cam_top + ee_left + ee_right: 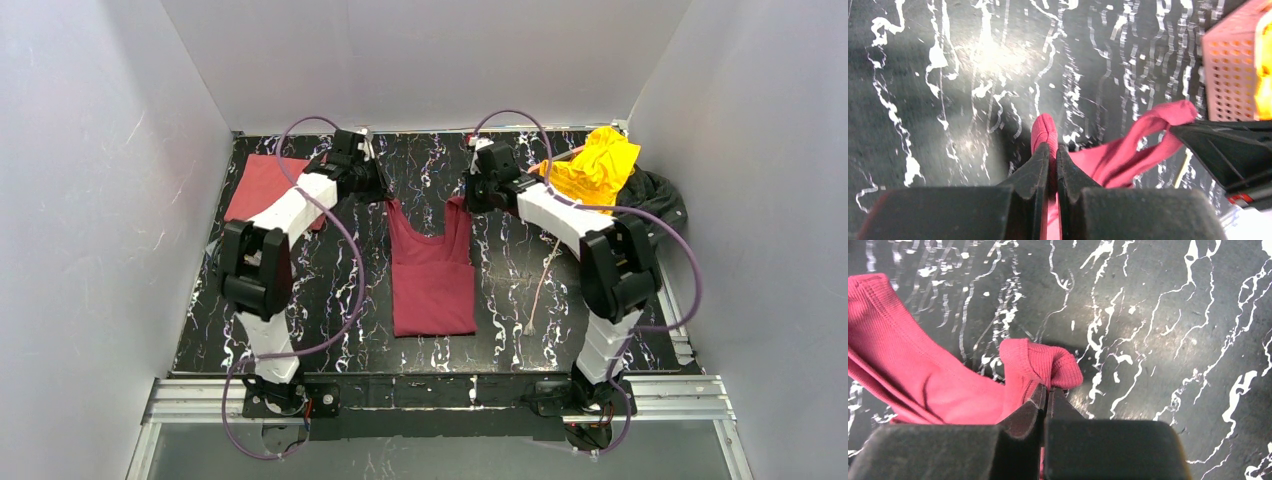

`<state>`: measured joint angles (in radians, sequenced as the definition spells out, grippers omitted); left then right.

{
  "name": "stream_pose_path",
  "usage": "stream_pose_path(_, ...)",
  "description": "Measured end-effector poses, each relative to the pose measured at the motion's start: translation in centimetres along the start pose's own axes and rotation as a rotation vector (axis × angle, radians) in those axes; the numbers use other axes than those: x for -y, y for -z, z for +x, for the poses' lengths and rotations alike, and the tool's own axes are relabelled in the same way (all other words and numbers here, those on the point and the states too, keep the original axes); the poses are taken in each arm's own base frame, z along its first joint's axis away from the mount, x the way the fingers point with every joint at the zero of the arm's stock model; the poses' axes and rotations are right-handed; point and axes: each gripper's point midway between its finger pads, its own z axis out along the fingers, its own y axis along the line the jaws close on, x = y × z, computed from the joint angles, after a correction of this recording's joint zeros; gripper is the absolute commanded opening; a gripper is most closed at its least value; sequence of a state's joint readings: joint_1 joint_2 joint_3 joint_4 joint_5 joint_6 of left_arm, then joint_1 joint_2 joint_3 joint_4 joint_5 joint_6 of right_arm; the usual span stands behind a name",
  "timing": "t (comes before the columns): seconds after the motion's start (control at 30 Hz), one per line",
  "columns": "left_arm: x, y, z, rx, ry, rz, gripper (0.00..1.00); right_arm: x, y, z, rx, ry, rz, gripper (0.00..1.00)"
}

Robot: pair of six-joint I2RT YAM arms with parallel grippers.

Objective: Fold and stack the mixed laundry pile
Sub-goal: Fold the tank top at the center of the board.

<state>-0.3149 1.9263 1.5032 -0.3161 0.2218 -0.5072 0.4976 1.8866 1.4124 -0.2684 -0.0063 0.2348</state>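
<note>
Overhead camera looks down; both wrist cameras closely share maroon garment [432, 280].

The table [500, 295] was black with white marble-like veins, and the ribbed top [432, 275] on it was deep crimson. Left of that top lay a salmon-red cloth [262, 185]. Right of it were a bright yellow garment [598, 165], a charcoal-black garment [665, 195], a pale cream cord [543, 278] and a pink lattice basket [1230, 75].
</note>
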Motion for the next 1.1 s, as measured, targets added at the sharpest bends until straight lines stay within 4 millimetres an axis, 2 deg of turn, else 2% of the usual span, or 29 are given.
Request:
stream_pose_path(0.17, 2.6, 4.9, 0.4, 0.103, 0.004, 0.064, 0.0, -1.2, 3.6, 0.0, 0.083, -0.028, -0.058, 0.01)
stream_pose_path(0.27, 3.5, 6.5, 2.3, 0.129, 0.002, 0.096, 0.0, -2.0, 5.0, 0.8, 0.104, -0.037, -0.092, 0.01)
stream_pose_path(0.33, 3.6, 6.9, 4.1, 0.122, 0.001, 0.099, 0.0, -2.4, 5.5, 1.8, 0.106, -0.045, -0.109, 0.01)
stream_pose_path(0.53, 3.2, 7.8, 9.8, 0.09, 0.008, 0.091, 0.0, -3.3, 7.7, 6.7, 0.074, -0.064, -0.146, 0.01)
stream_pose_path(0.77, 3.4, 9.3, 13.7, 0.109, 0.036, 0.122, 0.0, -4.9, 9.8, 9.0, 0.088, -0.066, -0.191, 0.01)
stream_pose_path(1.1, 1.2, 8.9, 20.0, 0.059, 0.149, 0.129, 0.0, -5.8, 9.7, 13.0, 0.031, -0.067, -0.189, 0.01)
